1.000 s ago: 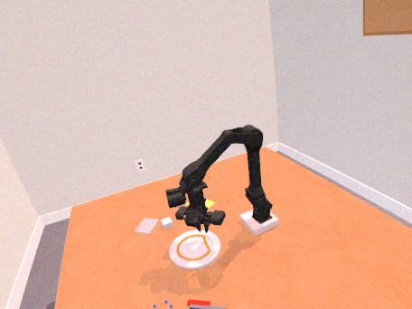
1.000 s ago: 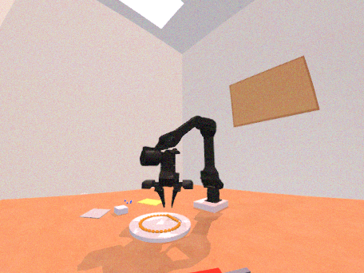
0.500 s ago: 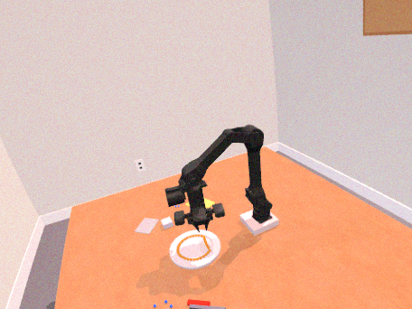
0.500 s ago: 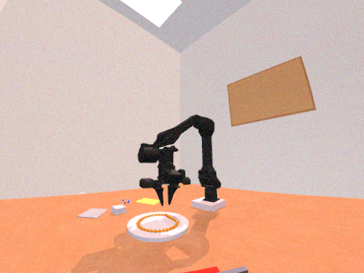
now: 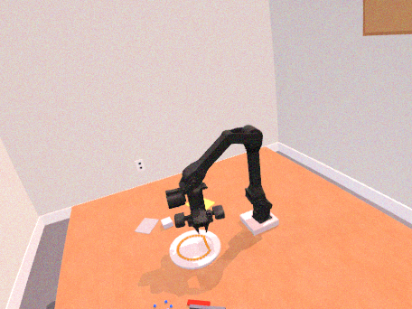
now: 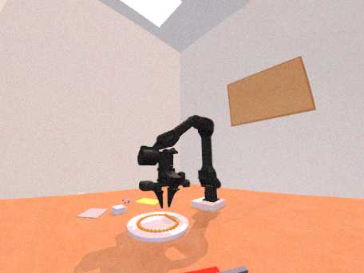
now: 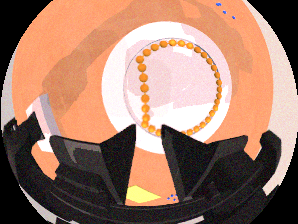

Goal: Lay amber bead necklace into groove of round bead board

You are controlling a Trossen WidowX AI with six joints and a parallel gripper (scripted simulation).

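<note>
The amber bead necklace (image 5: 178, 249) (image 6: 155, 231) (image 7: 144, 88) lies on the white round bead board (image 5: 173, 253) (image 6: 131, 228) (image 7: 113, 90). Most of it follows the circular groove. In the wrist view its left part runs nearly straight, inside the groove's left arc, which shows bare as a thin curved line; this stretch bends sharply at the top left and at the bottom. My gripper (image 5: 202, 231) (image 6: 165, 207) (image 7: 149, 126) is partly open with nothing between its fingers. It points down above the board's edge, near the lower bend. The fingers hide a few beads there.
A small white block (image 5: 167, 222) (image 6: 119, 209), a pale card (image 5: 146, 225) (image 6: 92, 213) and a yellow card (image 6: 147, 201) (image 7: 141, 194) lie around the board. A red bar (image 5: 199, 303) and small blue pieces lie farther off. The arm's white base (image 6: 208, 205) stands to the right.
</note>
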